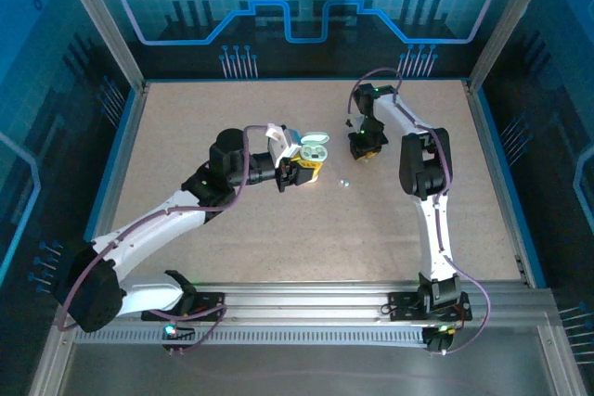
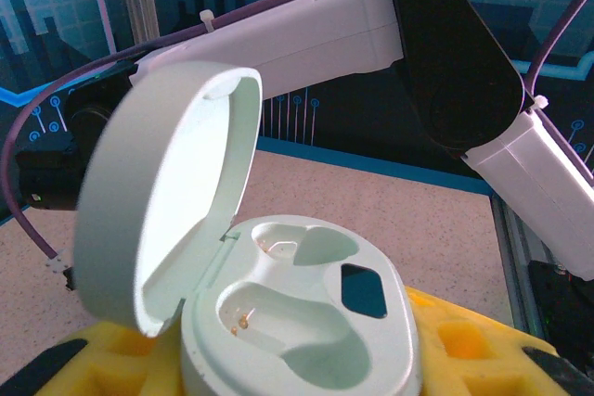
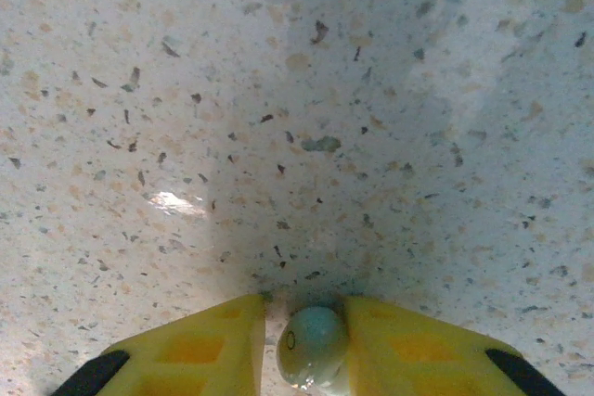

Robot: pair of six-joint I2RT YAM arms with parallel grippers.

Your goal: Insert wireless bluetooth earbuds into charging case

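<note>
Right fingers point(image 3: 408, 350) part open around an earbud point(image 3: 314, 348); left fingers point(image 2: 464, 340) clamped on the open charging case point(image 2: 306, 340).
Close on the earbud, carry it left to the case, align it over an empty well point(image 2: 269, 312), lower squarely, then release. Clear the raised lid point(image 2: 167, 192); open counter point(image 1: 278, 229) lies between the arms, one loose earbud point(image 1: 343, 183) on it.

There are two robot arms, the left arm point(image 1: 158, 224) and the right arm point(image 1: 432, 210), with one hand each: left hand point(image 1: 304, 172), right hand point(image 1: 364, 149). There is one charging case point(image 2: 297, 322) with two wells point(image 2: 264, 311). Two earbuds: one earbud point(image 3: 313, 345) at the right hand, a second earbud point(image 1: 343, 183) on the one worktop point(image 1: 232, 238).
</note>
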